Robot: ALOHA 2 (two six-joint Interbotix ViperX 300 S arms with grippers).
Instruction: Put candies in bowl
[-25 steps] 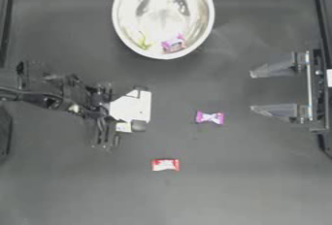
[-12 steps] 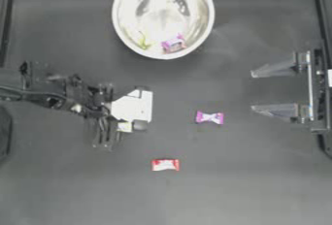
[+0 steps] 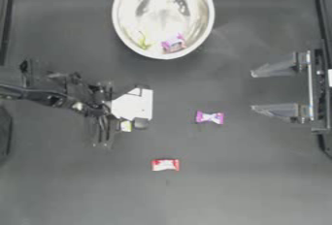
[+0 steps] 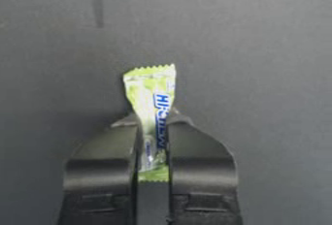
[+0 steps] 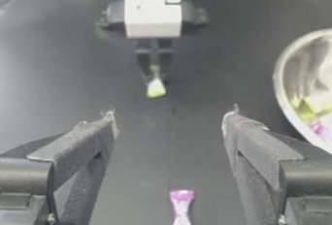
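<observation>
Top view: the metal bowl holds a pink candy and a yellow-green candy. Well away from it, the left gripper pinches a green Hi-Chew candy. The right gripper is parked with jaws spread.
</observation>
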